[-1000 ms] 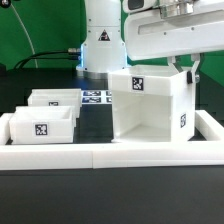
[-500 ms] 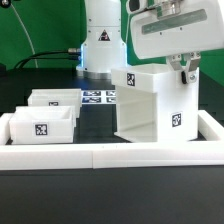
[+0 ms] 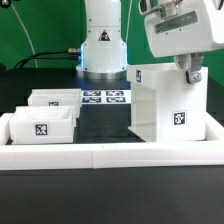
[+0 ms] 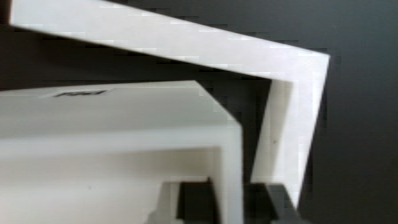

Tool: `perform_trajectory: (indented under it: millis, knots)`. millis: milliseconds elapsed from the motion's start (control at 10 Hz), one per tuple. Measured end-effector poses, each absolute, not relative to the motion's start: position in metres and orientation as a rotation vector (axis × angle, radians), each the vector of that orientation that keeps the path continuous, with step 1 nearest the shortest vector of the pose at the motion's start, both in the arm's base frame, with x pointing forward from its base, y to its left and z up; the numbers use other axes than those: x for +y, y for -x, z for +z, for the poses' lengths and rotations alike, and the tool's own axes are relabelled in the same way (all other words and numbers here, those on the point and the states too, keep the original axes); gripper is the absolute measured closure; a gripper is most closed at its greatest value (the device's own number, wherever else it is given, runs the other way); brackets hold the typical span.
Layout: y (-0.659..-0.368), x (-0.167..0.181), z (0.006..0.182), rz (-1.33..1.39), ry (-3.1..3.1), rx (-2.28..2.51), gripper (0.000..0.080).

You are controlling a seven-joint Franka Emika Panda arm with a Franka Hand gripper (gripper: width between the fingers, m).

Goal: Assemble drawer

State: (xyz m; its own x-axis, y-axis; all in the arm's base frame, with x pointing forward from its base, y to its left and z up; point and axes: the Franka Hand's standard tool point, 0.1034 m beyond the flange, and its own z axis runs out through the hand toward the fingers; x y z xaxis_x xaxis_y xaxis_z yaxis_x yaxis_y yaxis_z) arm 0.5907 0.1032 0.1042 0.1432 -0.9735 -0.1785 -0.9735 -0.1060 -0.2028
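Observation:
The white drawer box [image 3: 165,103], an open-fronted casing with marker tags on its sides, stands upright at the exterior view's right. My gripper [image 3: 192,73] comes down from above and is shut on the casing's top edge at its right side. In the wrist view the thin white wall [image 4: 240,165] runs between my two dark fingers [image 4: 191,203], with the casing's panels spreading beyond. Two smaller white drawers [image 3: 42,124] [image 3: 55,99] with tags sit at the exterior view's left.
A white raised frame [image 3: 110,153] borders the work area at front and sides. The marker board [image 3: 104,97] lies flat by the robot base [image 3: 102,40]. A green backdrop stands behind.
The gripper and the casing it holds have stayed about in place, but the casing has turned so its open front faces more to the left.

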Motion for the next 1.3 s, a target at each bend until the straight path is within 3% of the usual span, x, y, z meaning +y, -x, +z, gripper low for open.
perform_trajectory:
  millis: [800,1300]
  knots:
    - [-0.635,0.115,0.103,0.041,2.072,1.934,0.0754]
    - [-0.638,0.115,0.102,0.052,2.069,1.940,0.0754]
